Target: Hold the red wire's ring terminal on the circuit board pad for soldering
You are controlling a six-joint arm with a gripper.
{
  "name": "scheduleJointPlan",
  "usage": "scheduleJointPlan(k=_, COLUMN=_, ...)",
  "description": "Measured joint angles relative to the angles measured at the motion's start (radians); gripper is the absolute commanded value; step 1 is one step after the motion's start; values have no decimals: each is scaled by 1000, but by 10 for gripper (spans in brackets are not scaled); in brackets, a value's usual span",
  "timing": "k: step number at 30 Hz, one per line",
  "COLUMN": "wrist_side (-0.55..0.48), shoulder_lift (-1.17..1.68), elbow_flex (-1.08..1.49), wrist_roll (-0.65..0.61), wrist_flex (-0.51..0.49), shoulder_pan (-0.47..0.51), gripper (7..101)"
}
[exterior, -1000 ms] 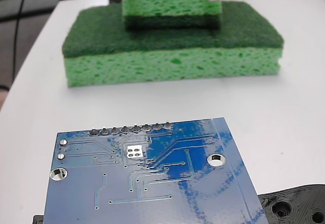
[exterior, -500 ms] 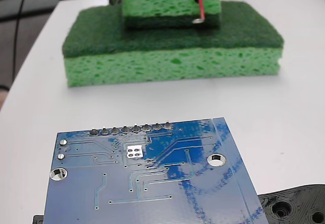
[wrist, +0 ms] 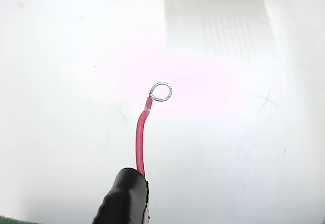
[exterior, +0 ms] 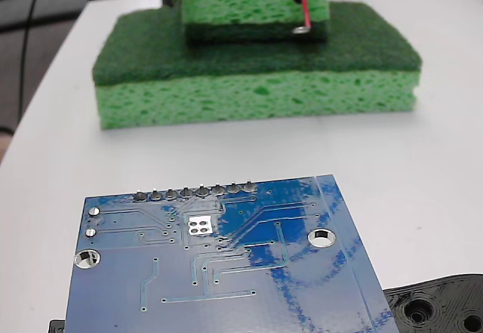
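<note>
Below my wrist hangs the red wire (wrist: 139, 142), running out from my black fingertips (wrist: 124, 198) and ending in the ring terminal (wrist: 162, 91), which floats over bare white table (wrist: 244, 148) with nothing touching it. Only the tips of my pincer show in the wrist view, and they hold the wire. In the fixed view the wire (exterior: 303, 4) and its ring (exterior: 303, 29) show far back, in front of the small upper green sponge (exterior: 249, 4) that sits on the larger sponge (exterior: 256, 84). The circuit board (exterior: 302, 288) lies well apart from the ring, on the near side of the sponges, and the pad (exterior: 200, 226) sits on it just on the near side of the row of grey solder pins (exterior: 195, 192), away from the silver-rimmed mounting hole (exterior: 323, 237). To do this step well, I should carry the ring across toward the board, bring it down slowly and flat, and centre the loop on the square before pressing; the wire is thin and will likely flex, so light pressure suits it. The table is white, smooth and faintly scuffed; a black plastic part (exterior: 438, 310) lies beside the board, and the room behind is dark and blurred.
</note>
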Motion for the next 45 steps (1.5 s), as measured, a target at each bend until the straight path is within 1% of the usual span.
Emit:
scheduleJointPlan(k=10, wrist_side=3, shoulder_lift=0, elbow_flex=0, wrist_roll=0, wrist_flex=0, shoulder_pan=-3, gripper=1003)
scheduleJointPlan(k=17, wrist_side=41, shoulder_lift=0, elbow_flex=0, wrist_roll=9, wrist_flex=0, shoulder_pan=-32, gripper=1003)
scheduleJointPlan(k=45, wrist_side=41, shoulder_lift=0, elbow_flex=0, wrist_roll=8, wrist_flex=0, shoulder_pan=-32, gripper=1003)
